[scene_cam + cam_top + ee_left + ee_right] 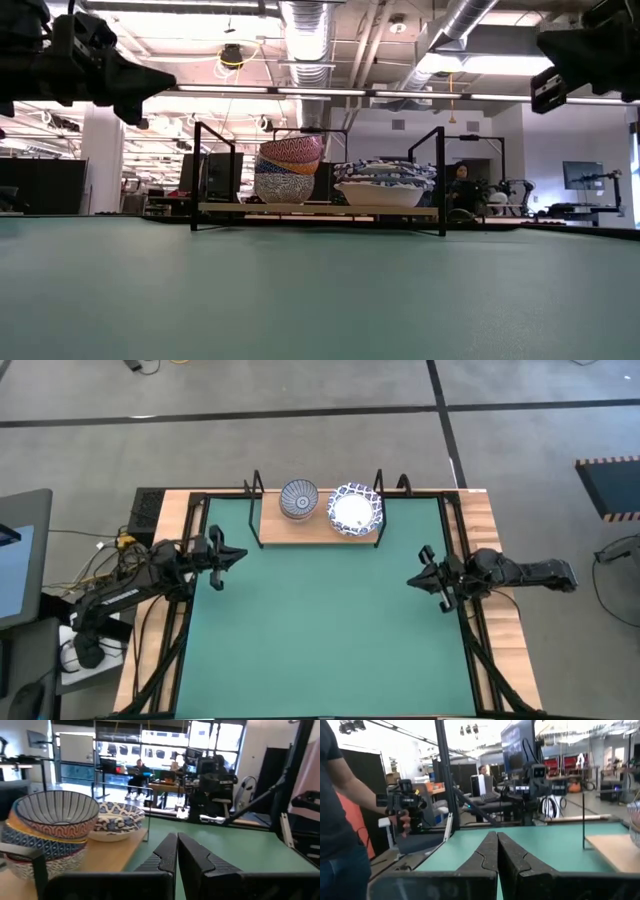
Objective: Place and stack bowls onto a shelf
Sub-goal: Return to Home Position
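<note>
Green matting [320,630] covers the counter [495,532]; at its far edge the shelf [300,533] holds both bowl stacks [298,499] (ceramic, I'd judge: stiff, slippery, chippable; pinch a rim). Left fingers [167,855] and right fingers [487,854], at opposite side edges, are closed, empty.

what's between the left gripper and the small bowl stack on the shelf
Nothing visible lies on the green mat between the left gripper and the small bowl stack. Only a black wire upright of the shelf stands at that end, beside the stack.
</note>
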### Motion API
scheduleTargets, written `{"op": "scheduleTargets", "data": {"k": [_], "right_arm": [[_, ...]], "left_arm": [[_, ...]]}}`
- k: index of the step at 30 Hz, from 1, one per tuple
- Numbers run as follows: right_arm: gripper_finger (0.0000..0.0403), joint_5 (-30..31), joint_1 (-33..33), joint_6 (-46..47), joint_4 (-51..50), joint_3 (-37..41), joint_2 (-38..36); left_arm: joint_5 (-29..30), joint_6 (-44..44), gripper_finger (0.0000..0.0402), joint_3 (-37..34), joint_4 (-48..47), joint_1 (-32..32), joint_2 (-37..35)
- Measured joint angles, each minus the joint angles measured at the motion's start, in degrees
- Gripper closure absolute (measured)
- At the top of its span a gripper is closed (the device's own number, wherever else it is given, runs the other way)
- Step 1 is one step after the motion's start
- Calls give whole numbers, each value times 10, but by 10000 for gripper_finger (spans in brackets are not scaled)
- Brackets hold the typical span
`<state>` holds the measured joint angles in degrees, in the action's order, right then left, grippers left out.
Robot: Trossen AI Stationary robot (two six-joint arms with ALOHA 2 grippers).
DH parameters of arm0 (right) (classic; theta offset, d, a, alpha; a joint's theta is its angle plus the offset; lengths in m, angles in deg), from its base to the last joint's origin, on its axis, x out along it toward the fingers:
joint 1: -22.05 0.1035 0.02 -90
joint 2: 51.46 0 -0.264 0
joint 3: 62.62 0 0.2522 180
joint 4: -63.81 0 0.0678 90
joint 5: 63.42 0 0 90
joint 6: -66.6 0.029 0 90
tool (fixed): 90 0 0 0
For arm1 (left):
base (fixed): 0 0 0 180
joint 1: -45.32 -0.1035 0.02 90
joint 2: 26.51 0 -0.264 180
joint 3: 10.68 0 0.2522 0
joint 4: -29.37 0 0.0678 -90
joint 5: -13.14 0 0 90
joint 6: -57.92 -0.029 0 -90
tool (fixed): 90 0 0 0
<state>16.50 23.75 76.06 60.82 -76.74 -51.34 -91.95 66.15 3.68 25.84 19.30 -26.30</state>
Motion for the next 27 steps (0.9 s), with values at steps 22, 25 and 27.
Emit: {"op": "scheduleTargets", "data": {"k": [22, 25, 27], "right_arm": [[382, -27, 20, 32, -71, 0, 0], [382, -28, 20, -1, -73, 1, 0], [382, -26, 20, -9, -74, 1, 0]], "left_arm": [[-31, 1, 401, 14, -41, 42, -1], [46, -4, 401, 0, -67, 42, 2], [64, -9, 401, -1, -70, 44, 3]]}}
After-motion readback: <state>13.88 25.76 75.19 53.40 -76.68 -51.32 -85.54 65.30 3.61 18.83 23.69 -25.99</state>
